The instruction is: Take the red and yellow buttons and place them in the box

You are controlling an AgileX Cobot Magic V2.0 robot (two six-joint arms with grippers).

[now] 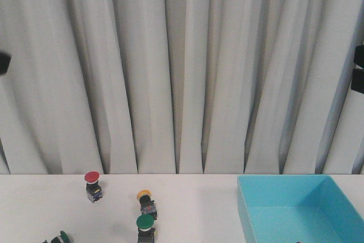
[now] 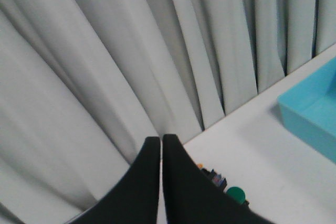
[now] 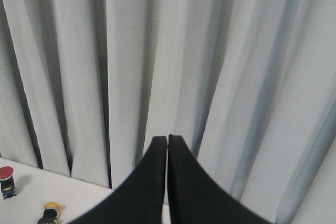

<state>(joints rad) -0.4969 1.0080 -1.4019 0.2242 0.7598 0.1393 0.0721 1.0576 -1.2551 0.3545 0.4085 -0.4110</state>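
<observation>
while both tools (image 2: pixel 161 145) (image 3: pixel 167 142) closed, buttons (image 1: pixel 92 178) far below

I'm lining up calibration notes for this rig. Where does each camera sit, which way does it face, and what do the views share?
Front view: faces forward over the white table toward the curtain; dark arm parts show at both side edges.
Left wrist view: raised on the left arm, looks past the shut left claw at curtain and turquoise box.
Right wrist view: raised on the right arm, looks past the shut right claw at curtain.
Shared: front and right wrist views both show the red button and the yellow button.
</observation>
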